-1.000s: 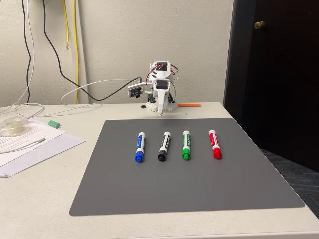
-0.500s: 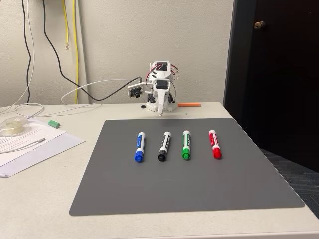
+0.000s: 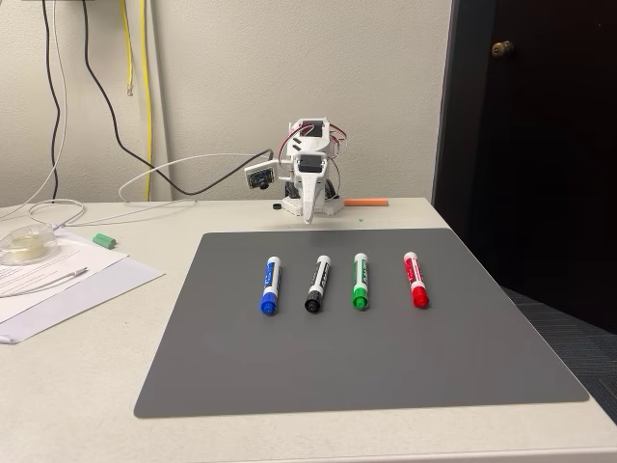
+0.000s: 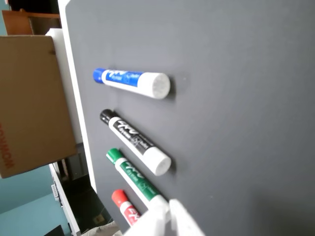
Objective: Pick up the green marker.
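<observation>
The green marker point(image 3: 360, 281) lies on the grey mat point(image 3: 366, 357), third from the left in a row of markers in the fixed view. It has a white barrel and green cap. My gripper point(image 3: 308, 216) hangs point-down at the arm's base behind the mat, well away from the marker, its fingers together with nothing between them. In the wrist view the green marker point(image 4: 132, 176) runs diagonally near the bottom. Its near end is hidden behind my gripper point(image 4: 170, 216).
A blue marker point(image 3: 270, 285), a black marker point(image 3: 317, 283) and a red marker point(image 3: 415, 280) lie parallel to the green one. Papers point(image 3: 58, 280), a tape roll point(image 3: 24, 244) and a small flat green piece point(image 3: 104, 239) sit left of the mat. An orange stick point(image 3: 365, 203) lies beside the base.
The arm has turned very slightly to the left at its base. The markers have not moved.
</observation>
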Robot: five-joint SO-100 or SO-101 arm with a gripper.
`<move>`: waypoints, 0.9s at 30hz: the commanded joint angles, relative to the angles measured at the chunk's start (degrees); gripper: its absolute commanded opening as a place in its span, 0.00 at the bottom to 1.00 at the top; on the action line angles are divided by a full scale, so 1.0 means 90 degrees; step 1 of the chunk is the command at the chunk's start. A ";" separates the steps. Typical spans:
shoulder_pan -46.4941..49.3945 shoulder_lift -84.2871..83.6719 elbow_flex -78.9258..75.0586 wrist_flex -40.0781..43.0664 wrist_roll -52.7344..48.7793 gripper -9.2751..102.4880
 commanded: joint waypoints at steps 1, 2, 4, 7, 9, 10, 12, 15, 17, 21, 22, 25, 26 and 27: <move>-0.0010 0.0039 -0.0039 -0.0264 0.0000 0.08; -0.0010 0.0039 -0.0039 -0.0479 -0.0107 0.08; 0.0010 -0.0010 -0.0039 -0.1143 -0.0459 0.08; 0.0039 -0.1953 -0.0664 -0.2646 -0.0752 0.09; 0.0068 -0.4287 -0.2490 -0.2373 -0.1045 0.09; 0.0059 -0.5078 -0.3350 -0.2070 -0.1318 0.10; -0.0186 -0.6162 -0.4697 -0.1582 -0.2275 0.13; -0.0479 -0.6895 -0.5576 -0.1660 -0.3125 0.12; -0.0605 -0.7412 -0.6084 -0.1738 -0.3467 0.13; -0.0791 -0.8750 -0.7852 -0.0967 -0.3691 0.12; -0.0840 -0.9023 -0.8262 -0.0742 -0.3770 0.12; -0.0977 -0.9697 -0.9229 -0.0264 -0.4141 0.12; -0.1035 -0.9834 -0.9375 -0.0234 -0.4336 0.12; -0.1104 -0.9951 -0.9443 -0.0244 -0.4531 0.12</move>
